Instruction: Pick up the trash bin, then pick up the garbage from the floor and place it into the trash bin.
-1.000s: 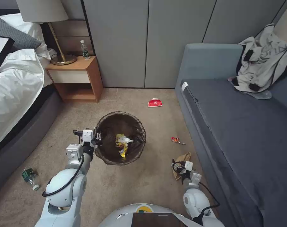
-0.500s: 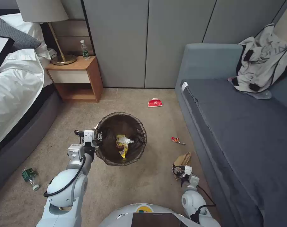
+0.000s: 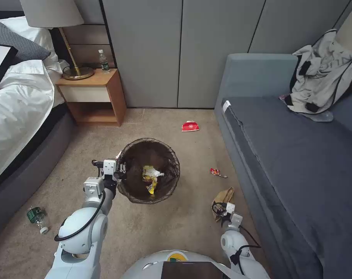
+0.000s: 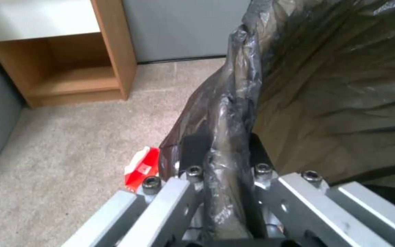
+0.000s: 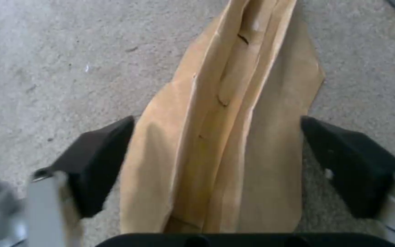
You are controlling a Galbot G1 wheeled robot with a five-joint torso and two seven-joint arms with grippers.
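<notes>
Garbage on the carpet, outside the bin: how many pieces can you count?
5: a red carton near the wall, a red wrapper by the sofa, a tan paper bag under the right gripper, a bottle beside the bed, a red-and-white piece by the left side of the bin. Others may be hidden.

The robot's arms are glossy white, built of rounded shells with a ball-like joint at each elbow. A black cable loops along the outside of each forearm. The wrists end in boxy pale-grey blocks. The left end effector (image 4: 223, 154) has brushed-aluminium finger bars fastened with black socket-head screws and tipped with flat black pads. The right end effector (image 5: 216, 164) carries thick, wedge-shaped black fingertips (image 5: 99, 161) on silvery links, though these look blurred. On the white torso sits what seems a round yellow-and-green badge above a dark panel.
</notes>
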